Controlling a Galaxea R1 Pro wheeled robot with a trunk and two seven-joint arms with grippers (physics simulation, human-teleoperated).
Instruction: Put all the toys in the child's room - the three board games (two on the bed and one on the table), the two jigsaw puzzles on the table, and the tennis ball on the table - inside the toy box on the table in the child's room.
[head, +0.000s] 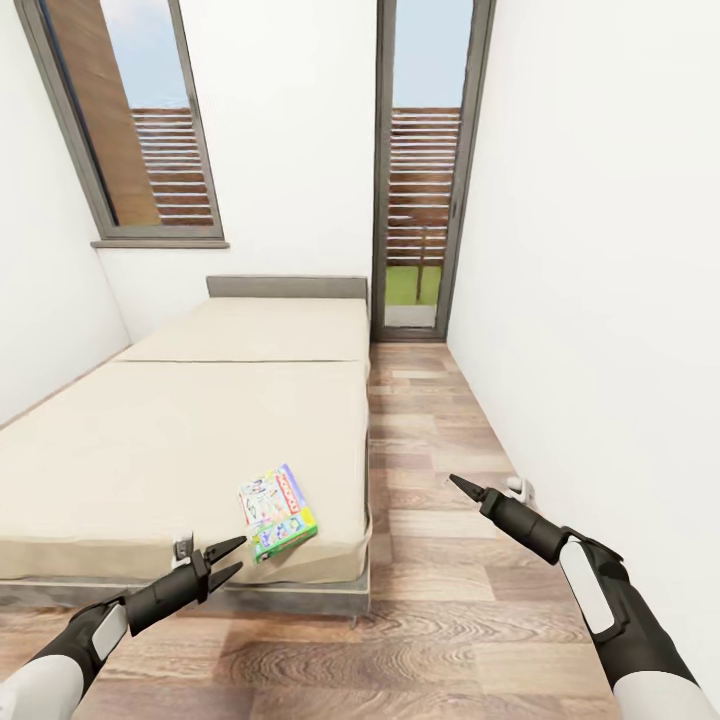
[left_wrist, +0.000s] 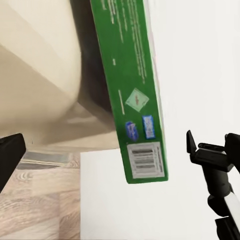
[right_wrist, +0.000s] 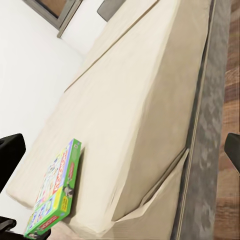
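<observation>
Head view: we count one board game (head: 277, 511) on the bed (head: 180, 440), at 1 o'clock from our left gripper (head: 232, 560), jaws apart; right gripper (head: 458, 484) jaws apart.

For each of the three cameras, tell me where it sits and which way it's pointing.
Head view: high on the robot, looking down at the bed; both arms show, left end effector beside the board game.
Left wrist view: on the left arm, facing the game's green edge.
Right wrist view: on the right arm, facing the bed.
All three share the game.
</observation>
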